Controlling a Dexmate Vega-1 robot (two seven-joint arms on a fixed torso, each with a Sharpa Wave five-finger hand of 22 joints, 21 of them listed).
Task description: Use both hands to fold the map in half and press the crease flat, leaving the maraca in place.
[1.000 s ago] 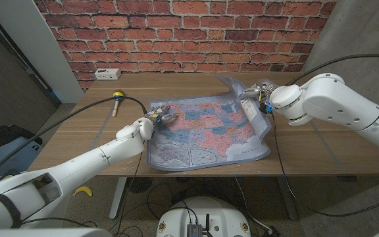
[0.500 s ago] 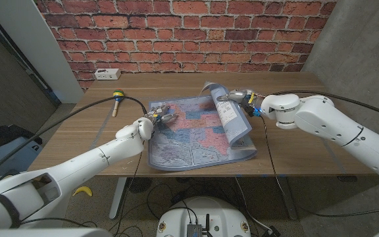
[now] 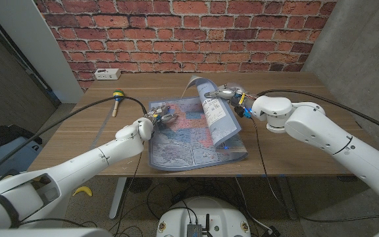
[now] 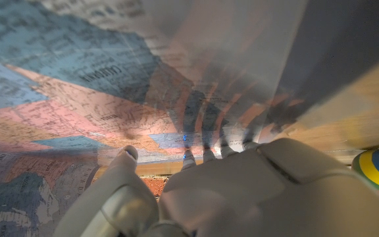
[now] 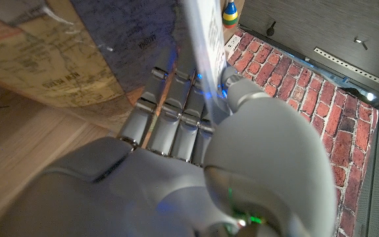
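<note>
A coloured map [image 3: 183, 135] lies on the wooden table [image 3: 295, 148], its right half lifted and curling over toward the left. My right hand [image 3: 224, 93] pinches the raised edge of that half above the map's middle; the right wrist view shows the sheet [image 5: 202, 39] between its fingers [image 5: 170, 112]. My left hand [image 3: 155, 119] presses on the map's left part, fingers on the paper [image 4: 77, 99]. The maraca [image 3: 117, 99], yellow-green head and wooden handle, lies at the table's far left, apart from the map; its head [image 4: 377, 168] shows beside my left hand [image 4: 209, 191].
A white power strip [image 3: 106, 73] sits at the table's back left by the brick wall. A yellow banana-shaped thing [image 3: 81, 191] lies on the floor at the left. Bare table stretches to the right of the map.
My right hand has carried the map's right edge up and leftward, from over the right side to above the middle. The left hand has stayed pressing on the left part.
</note>
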